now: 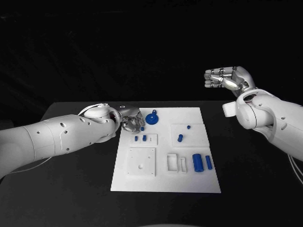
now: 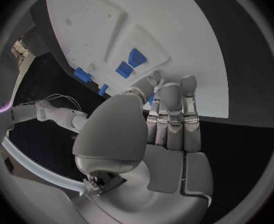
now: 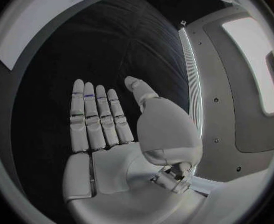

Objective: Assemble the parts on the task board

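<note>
Left hand point(image 2: 168, 129) filling the middle and bottom of the frame, palm open, fingers point(image 2: 172, 109) laid side by side and stretched toward the board, nothing held. White task board point(image 2: 193, 45) across the top and right, with raised rectangular plates on it. Couple of small blue parts point(image 2: 132, 59) sitting just above the fingertips, two more blue bits point(image 2: 84, 75) over at the board's left edge. Black table point(image 2: 243, 154) at lower right.

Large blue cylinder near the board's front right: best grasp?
Take the large blue cylinder from above, pinching across its round sides at mid-length. It lies flat, long axis running near to far, with a thinner blue pin close on its right, so finger room there looks tight.
</note>
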